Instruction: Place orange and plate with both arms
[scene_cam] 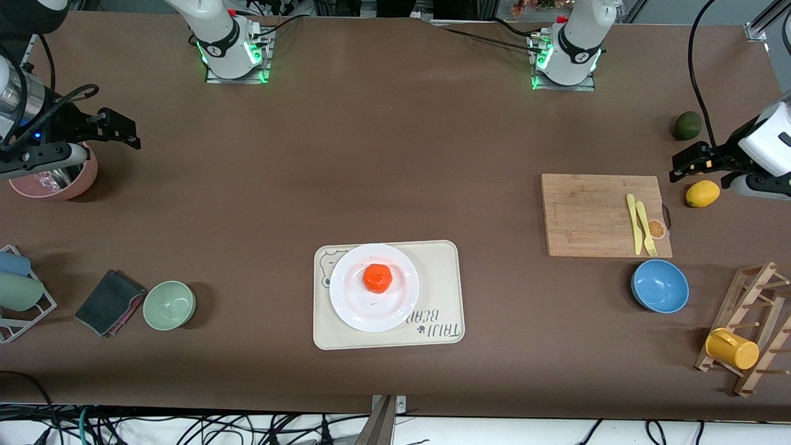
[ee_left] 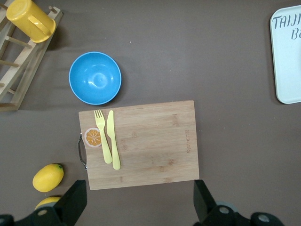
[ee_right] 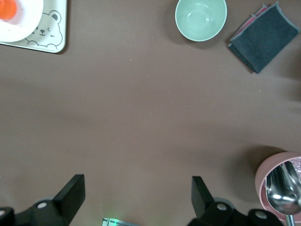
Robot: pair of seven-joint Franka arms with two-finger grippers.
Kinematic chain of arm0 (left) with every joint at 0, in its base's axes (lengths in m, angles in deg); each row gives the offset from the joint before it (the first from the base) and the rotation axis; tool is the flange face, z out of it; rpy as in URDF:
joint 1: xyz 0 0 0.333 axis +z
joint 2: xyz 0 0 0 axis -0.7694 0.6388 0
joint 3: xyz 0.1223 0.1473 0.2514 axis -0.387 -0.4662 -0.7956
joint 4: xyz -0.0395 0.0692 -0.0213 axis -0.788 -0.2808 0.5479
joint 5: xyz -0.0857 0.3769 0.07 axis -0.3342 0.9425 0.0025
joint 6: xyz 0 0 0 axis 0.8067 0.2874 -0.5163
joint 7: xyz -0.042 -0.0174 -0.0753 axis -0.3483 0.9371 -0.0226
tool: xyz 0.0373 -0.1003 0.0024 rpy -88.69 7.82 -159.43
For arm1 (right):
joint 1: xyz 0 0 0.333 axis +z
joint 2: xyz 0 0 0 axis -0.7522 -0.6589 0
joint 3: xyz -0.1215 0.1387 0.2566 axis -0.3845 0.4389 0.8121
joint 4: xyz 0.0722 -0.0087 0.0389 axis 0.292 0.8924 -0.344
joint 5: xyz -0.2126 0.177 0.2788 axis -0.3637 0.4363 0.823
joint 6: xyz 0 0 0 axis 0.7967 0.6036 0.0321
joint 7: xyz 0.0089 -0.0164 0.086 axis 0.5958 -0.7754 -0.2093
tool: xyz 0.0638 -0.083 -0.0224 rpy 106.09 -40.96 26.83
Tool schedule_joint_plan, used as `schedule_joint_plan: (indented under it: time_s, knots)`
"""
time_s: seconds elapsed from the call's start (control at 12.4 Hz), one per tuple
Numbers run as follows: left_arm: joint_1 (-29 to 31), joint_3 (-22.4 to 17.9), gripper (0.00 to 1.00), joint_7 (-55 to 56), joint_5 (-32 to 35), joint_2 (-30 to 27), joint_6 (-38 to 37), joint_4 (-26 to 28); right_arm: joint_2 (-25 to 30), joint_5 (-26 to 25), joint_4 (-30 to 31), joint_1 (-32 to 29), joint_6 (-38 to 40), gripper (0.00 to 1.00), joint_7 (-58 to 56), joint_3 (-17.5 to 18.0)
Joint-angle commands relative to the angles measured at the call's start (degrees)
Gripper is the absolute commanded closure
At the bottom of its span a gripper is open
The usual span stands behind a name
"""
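The left gripper (scene_cam: 680,165) is held wide open and empty over the worktop (scene_cam: 395,154) at its own end, the right gripper (scene_cam: 126,131) likewise at the other. Midway between them, the orange (scene_cam: 377,277) is seen on the plate (scene_cam: 349,296), on the tray (scene_cam: 442,272).

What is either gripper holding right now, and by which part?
Nothing. The left gripper and the right gripper both have open fingers with only table between them. The orange sits on the plate.
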State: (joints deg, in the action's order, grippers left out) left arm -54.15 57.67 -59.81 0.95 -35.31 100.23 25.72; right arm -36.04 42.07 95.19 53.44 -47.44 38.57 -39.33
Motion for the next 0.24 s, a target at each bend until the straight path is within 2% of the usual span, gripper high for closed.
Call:
schedule_joint_plan:
  time_s: [0.0, 0.16]
  knots:
    - [-0.28, 0.03, 0.00, -0.33, 1.72, -0.05, -0.82, -0.60, -0.54, -1.64, -1.89, 0.00, 1.40, 0.00, 0.93, 0.13]
    - [-0.28, 0.03, 0.00, -0.33, 1.72, -0.05, -0.82, -0.60, -0.62, -1.64, -1.89, 0.00, 1.49, 0.00, 0.93, 0.13]
